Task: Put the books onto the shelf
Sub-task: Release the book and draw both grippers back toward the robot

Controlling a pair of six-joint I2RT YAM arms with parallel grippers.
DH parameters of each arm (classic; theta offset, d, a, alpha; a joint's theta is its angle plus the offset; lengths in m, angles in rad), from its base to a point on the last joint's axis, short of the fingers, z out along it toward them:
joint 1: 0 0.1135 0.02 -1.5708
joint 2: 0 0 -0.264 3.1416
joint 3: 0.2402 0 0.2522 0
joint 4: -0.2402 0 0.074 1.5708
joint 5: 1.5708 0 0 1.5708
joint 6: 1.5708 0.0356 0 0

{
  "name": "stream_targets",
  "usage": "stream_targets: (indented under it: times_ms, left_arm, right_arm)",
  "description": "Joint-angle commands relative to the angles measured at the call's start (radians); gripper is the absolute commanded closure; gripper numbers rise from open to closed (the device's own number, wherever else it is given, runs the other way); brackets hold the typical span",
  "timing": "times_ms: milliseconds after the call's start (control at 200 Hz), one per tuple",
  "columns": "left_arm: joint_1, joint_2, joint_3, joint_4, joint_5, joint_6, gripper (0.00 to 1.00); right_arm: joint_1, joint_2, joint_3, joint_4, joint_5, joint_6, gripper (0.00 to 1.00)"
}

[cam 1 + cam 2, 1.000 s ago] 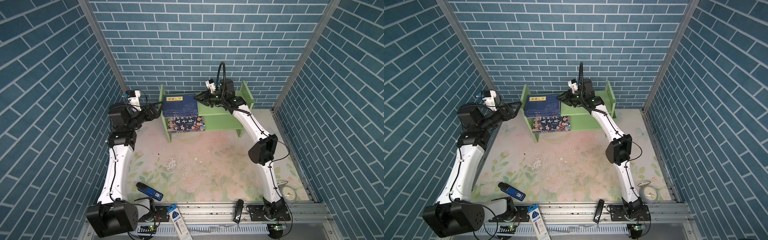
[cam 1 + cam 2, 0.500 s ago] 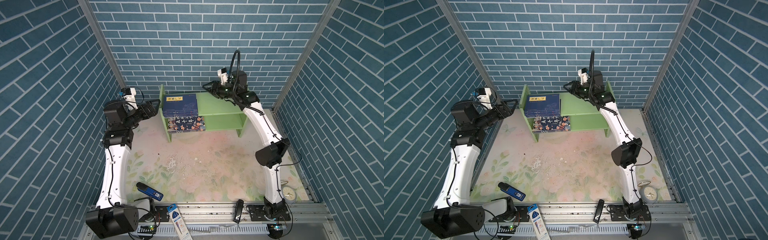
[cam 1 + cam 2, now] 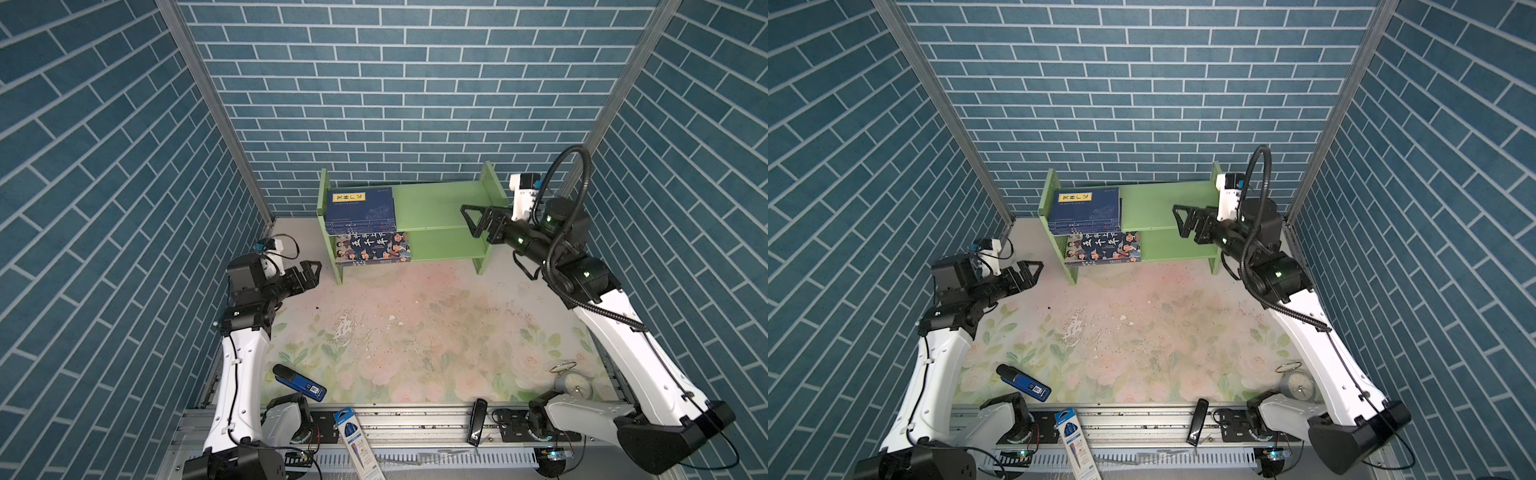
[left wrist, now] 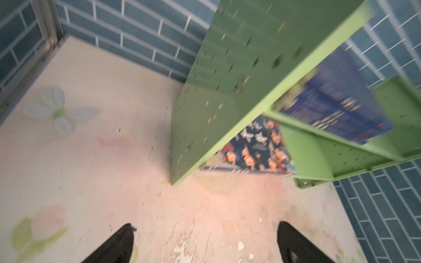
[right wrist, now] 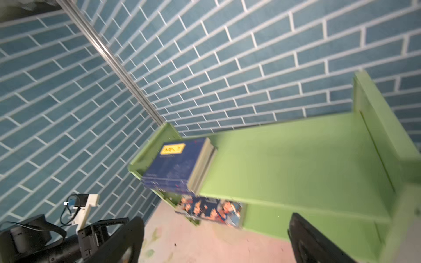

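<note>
Looking down in both top views, the shelf (image 3: pixel 440 208) sits at the back, centre of the frame, against the brick wall, and the books are already on it. The stack of navy books (image 3: pixel 359 210) with the yellow label lies flat at the left end of the upper tier. The cartoon-face book (image 3: pixel 374 248) lies flat right below it on the lower tier, also at the left end.

The right pincer (image 3: pixel 467 221) hangs by the shelf's right end, fingers spread wide with nothing between them, and the wrist view shows the same. The left pincer (image 3: pixel 315 273) sits left of the shelf over the floral surface (image 3: pixel 415 332), also spread apart and empty.

Along the bottom of the frame there's a blue gadget (image 3: pixel 300 383), a pen package (image 3: pixel 356 440) and a small clock (image 3: pixel 575 384) at lower right.
</note>
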Motion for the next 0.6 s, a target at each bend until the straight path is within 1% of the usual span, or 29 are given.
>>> stream_targets:
  times_ms: [0,40,115,230,325,385,445,485,530,595]
  left_arm:
    - [0.010,-0.067,-0.102,0.145,-0.041,0.140,0.00]
    - [0.011,-0.078,-0.172,0.218,-0.068,0.156,0.00]
    - [0.012,-0.080,-0.262,0.355,-0.067,0.191,0.00]
    - [0.011,-0.041,-0.376,0.540,-0.056,0.177,0.00]
    - [0.011,0.015,-0.443,0.682,-0.046,0.193,0.00]
    - [0.013,0.037,-0.483,0.762,-0.054,0.202,0.00]
    - [0.013,0.057,-0.506,0.813,-0.024,0.232,0.00]
    - [0.013,0.078,-0.520,0.861,-0.005,0.244,0.00]
    - [0.013,0.105,-0.531,0.910,0.011,0.261,0.00]
    - [0.013,0.152,-0.543,0.985,0.028,0.287,0.00]
  right_arm:
    - [0.000,-0.099,-0.222,0.067,0.116,-0.064,0.01]
    - [0.000,-0.148,-0.311,0.091,0.154,-0.078,0.01]
    - [0.000,-0.238,-0.473,0.152,0.248,-0.088,0.01]
    - [-0.001,-0.330,-0.656,0.246,0.399,-0.100,0.01]
    - [-0.001,-0.348,-0.774,0.361,0.495,-0.144,0.01]
    - [-0.006,-0.326,-0.817,0.407,0.583,-0.166,0.01]
    - [-0.020,-0.293,-0.849,0.441,0.642,-0.215,0.01]
    - [-0.030,-0.278,-0.875,0.479,0.667,-0.248,0.01]
    - [-0.057,-0.264,-0.908,0.524,0.674,-0.248,0.01]
    - [-0.111,-0.257,-0.944,0.577,0.627,-0.246,0.01]
